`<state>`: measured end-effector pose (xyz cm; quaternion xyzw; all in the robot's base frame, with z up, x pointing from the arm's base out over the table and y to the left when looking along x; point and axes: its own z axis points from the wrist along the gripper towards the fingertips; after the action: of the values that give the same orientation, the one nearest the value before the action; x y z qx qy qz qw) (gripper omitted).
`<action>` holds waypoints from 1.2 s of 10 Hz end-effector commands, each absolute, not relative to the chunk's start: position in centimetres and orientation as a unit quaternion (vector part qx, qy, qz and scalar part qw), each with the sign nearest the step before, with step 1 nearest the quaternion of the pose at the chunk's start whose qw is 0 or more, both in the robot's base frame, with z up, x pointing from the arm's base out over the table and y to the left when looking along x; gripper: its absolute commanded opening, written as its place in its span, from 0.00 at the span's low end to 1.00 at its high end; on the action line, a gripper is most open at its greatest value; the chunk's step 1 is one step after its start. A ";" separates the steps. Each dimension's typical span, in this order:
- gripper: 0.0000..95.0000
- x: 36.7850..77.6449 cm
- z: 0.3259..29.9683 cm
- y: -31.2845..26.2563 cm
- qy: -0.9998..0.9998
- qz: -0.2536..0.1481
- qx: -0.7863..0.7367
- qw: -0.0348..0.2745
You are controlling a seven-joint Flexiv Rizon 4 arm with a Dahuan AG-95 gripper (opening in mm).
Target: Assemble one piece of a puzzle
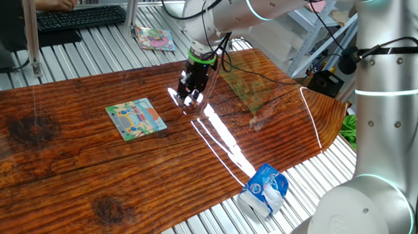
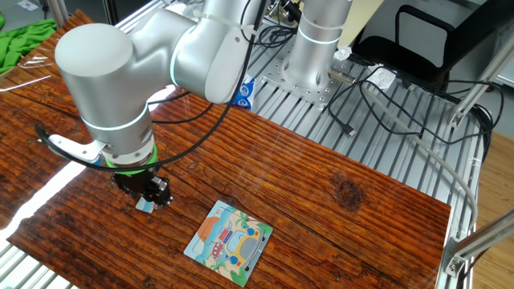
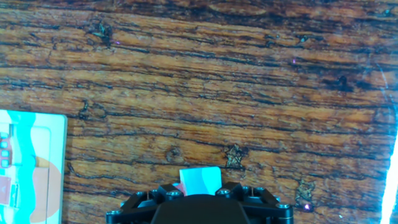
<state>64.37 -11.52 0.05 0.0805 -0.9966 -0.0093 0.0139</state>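
1. The piece (image 3: 200, 182) is partly hidden by the end effector (image 3: 202, 198) in the hand view; its print is unreadable.
2. The puzzle (image 3: 31, 165) is cut off at that view's left edge (picture details blurred).
3. The fingertips themselves are hidden.

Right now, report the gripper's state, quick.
Gripper: closed on the small pale-blue puzzle piece, held above the wooden table, off to one side of the puzzle board.
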 end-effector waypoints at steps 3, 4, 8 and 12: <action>0.60 64.4 -0.2 -11.4 -0.997 -0.009 0.078 0.013; 0.60 64.4 -0.2 -11.4 -0.997 -0.008 0.077 0.013; 0.60 64.3 -0.3 -11.0 -0.997 -0.009 0.073 0.011; 0.40 64.3 -0.4 -11.0 -0.997 -0.008 0.074 0.008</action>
<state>64.33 -11.02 -0.25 0.0745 -0.9971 -0.0084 0.0090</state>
